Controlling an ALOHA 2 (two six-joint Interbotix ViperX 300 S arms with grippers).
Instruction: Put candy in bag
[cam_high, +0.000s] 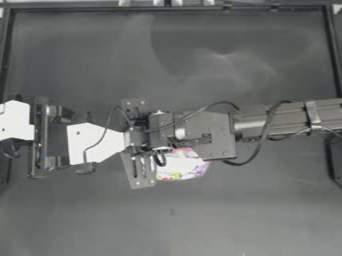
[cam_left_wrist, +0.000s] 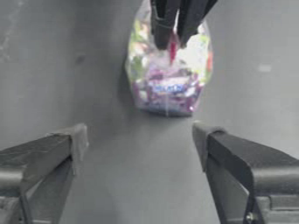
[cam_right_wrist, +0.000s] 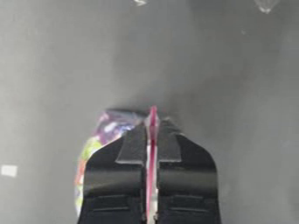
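Bag (cam_left_wrist: 169, 83) pinched by its pink strip in my right hand (cam_right_wrist: 151, 144); my left hand (cam_left_wrist: 140, 144) waits open nearby, seemingly to steady it.

A dark grey, matt desk (cam_high: 200, 55) fills the top view, its surface marked by pale, cloudy smudges toward the far side. A thin raised dark border (cam_high: 167, 8) runs along its far edge and down both sides.
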